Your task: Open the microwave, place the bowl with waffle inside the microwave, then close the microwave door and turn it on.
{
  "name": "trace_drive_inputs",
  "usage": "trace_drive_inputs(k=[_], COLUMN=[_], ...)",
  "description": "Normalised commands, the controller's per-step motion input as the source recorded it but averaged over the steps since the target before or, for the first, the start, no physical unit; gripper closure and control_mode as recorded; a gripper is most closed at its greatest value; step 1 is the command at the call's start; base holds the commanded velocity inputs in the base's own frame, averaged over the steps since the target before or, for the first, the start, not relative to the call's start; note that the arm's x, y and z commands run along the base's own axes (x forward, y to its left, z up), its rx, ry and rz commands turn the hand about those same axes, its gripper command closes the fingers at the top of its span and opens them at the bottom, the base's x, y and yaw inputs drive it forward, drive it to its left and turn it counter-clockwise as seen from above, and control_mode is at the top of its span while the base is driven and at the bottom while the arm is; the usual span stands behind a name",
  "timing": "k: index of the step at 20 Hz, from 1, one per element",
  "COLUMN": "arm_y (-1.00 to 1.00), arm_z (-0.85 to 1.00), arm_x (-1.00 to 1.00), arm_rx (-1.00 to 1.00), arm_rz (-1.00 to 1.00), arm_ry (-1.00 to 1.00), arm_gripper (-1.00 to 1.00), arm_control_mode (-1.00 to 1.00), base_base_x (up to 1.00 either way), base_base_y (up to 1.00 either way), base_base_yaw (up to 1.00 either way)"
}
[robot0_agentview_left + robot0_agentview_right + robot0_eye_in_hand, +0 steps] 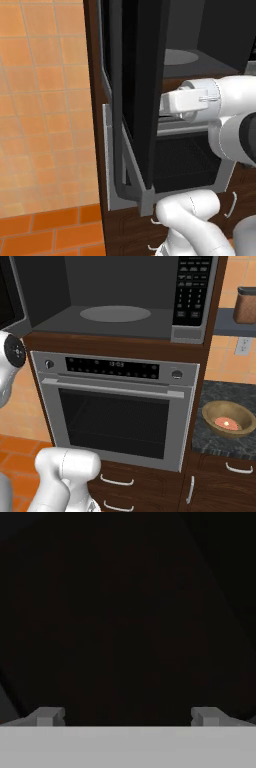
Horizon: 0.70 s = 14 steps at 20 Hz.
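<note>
The gripper [125, 717] is spread wide, holding nothing, up against the black microwave door [137, 90]. The door hangs open — the microwave [120, 301] is bare inside, and the bowl [228, 418] with its waffle [225, 423] sits on the counter [220, 391].

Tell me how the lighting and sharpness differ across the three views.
Hand view: nearly black, only the hand with its two tips spread apart catching light. Left base view: the microwave door is a flat dark slab, no glare. Right base view: evenly lit and soft; the bowl on the counter is slightly blurry.
</note>
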Motion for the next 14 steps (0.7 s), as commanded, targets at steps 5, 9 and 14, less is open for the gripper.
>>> trace_drive_inputs(k=[5,9,14], arm_y=[0.41,0.14,-0.4], arm_z=[0.0,0.0,0.0], arm_x=[0.23,0.23,0.02], arm_rx=[-0.1,-0.14,-0.15], arm_rz=[-0.06,-0.06,-0.11], arm_ry=[0.0,0.0,0.01], arm_gripper=[-1.0,-1.0,-1.0], arm_control_mode=[-1.0,-1.0,-1.0], base_base_x=[0.0,0.0,0.0], base_base_y=[0.0,0.0,0.0], base_base_yaw=[0.0,0.0,0.0])
